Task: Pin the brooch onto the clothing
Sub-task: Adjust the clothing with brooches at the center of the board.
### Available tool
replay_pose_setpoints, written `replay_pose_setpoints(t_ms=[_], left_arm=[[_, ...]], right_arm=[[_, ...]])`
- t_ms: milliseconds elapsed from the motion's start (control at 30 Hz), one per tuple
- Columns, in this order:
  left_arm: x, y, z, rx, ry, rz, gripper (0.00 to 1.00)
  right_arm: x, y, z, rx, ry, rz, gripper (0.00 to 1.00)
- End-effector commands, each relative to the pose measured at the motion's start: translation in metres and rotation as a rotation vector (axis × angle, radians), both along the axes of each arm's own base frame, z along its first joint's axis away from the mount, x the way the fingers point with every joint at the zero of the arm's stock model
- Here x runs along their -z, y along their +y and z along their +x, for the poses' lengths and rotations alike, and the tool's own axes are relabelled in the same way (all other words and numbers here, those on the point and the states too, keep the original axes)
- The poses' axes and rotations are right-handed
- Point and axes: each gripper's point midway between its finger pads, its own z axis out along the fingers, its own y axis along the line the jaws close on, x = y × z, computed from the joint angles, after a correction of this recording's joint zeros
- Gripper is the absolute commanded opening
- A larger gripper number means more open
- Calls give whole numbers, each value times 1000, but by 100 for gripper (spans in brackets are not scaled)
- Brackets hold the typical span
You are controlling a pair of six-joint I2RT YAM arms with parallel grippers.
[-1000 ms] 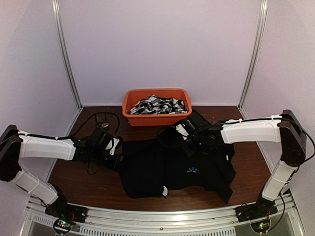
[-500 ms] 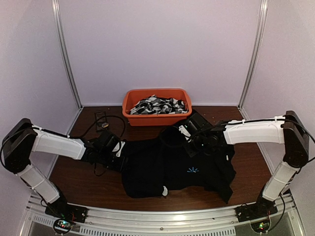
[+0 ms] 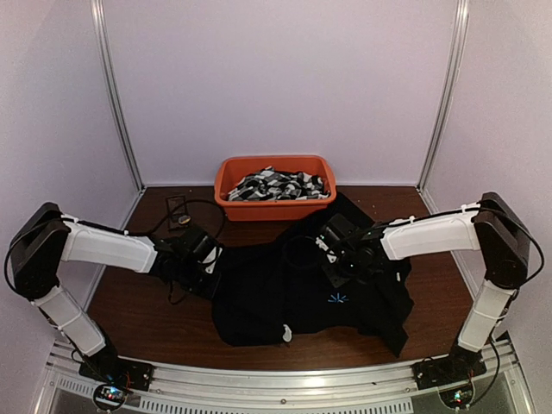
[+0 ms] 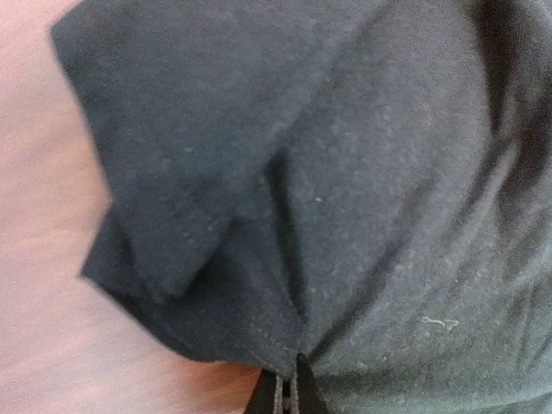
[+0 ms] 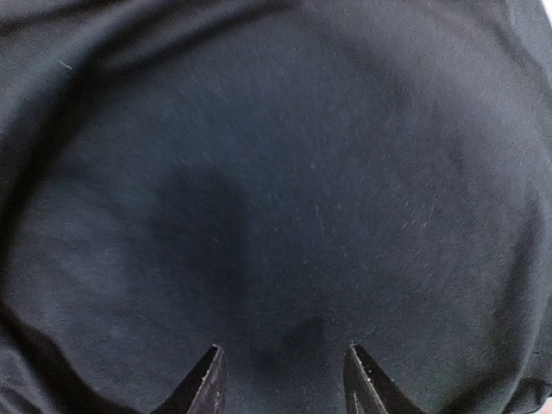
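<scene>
The large, plain black shirt point(image 3: 259, 302) lies spread front-up in the middle of the brown wooden table point(image 3: 138, 319), its small light-blue starburst mark point(image 3: 338, 299) right of centre and a tiny white tag point(image 3: 286, 333) at its near hem. From above, my left gripper point(image 3: 211, 267) sits low at the shirt's left edge, by the sleeve, and my right gripper point(image 3: 339, 272) hangs over the upper chest, just behind the starburst. Behind the shirt, against the back wall, stands an orange plastic tub point(image 3: 226, 200) heaped with black-and-white patterned fabrics point(image 3: 280, 184); from this height I cannot tell how either hand stands. In my left wrist camera the black shirt point(image 4: 345, 216) fills most of the view, with a folded sleeve flap to the left and bare table point(image 4: 43, 259) beyond it. My left gripper point(image 4: 288, 392) is at the bottom edge, its fingertips pressed together right on the stitched hem, and the creases in the cloth run in towards that spot, so I am pinching the shirt's edge there. In my right wrist camera I see only the black shirt point(image 5: 276, 172), smooth and slightly domed. My right gripper point(image 5: 283, 379) is released, its two pale-edged fingertips point(image 5: 207, 379) spread apart close above the cloth and holding nothing.
</scene>
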Motion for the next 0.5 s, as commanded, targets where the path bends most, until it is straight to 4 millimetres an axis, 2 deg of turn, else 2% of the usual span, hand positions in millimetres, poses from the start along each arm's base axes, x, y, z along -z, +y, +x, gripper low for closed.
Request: replay_pose_setpoints(t_ms=[0,67,167,400,467], left_arm=[[-20,41,19,31,-68,277,0],[-28,48,30,45,-74,301,0],[-28,60,41,75,-63,359,0],[10,81,38,206,45,569,0],[15,84,39,216,62,597,0]], right_arm=[[28,-17,-7,63,75,-34,47],[37,-21,-9,76,99,-37,47],[47,-28,-10,99,130,-43,47],[55,-34,-7,138,153,-35,48],[56,-37,-7,147,154,-39,47]])
